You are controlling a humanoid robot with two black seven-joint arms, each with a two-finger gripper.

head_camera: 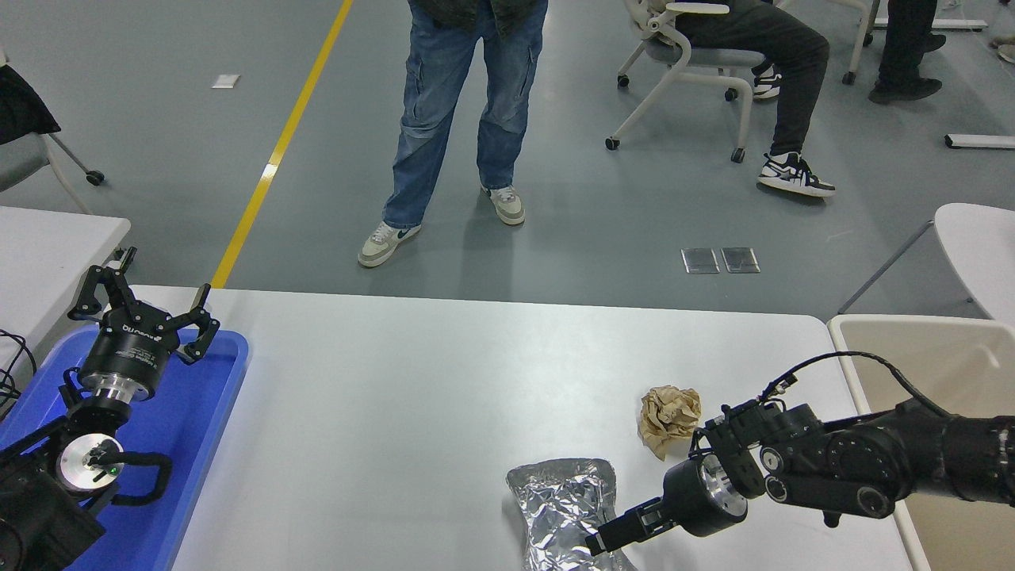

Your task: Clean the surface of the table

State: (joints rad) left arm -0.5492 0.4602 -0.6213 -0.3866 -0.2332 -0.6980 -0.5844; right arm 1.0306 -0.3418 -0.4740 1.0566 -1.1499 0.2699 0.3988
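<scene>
- The table (412, 396) fills the lower half of the view, and its surface carries two pieces of litter near the 5 o'clock corner.
- The foil packet (564, 507) lies at the near edge at about 5 o'clock. The crumpled brown paper ball (670, 419) sits just beyond it toward 1 o'clock, apart from it.
- Your right gripper (601, 542) reaches in from 3 o'clock with its tip at the foil packet's right edge. Its fingers look drawn close together; you cannot tell from this view whether they have hold of the foil.
- Your left gripper (141, 316) is parked over the blue tray (214, 420) at 9 o'clock, fingers spread, holding nothing.
- Expect the foil to be light and thin, and to crush and slide easily. Take it by a raised crease along the edge, not the flat middle.
- Expect the paper ball to be light and springy. Pinch it across its body.
- The table itself is rigid and smooth, so litter may skid when pushed.
</scene>
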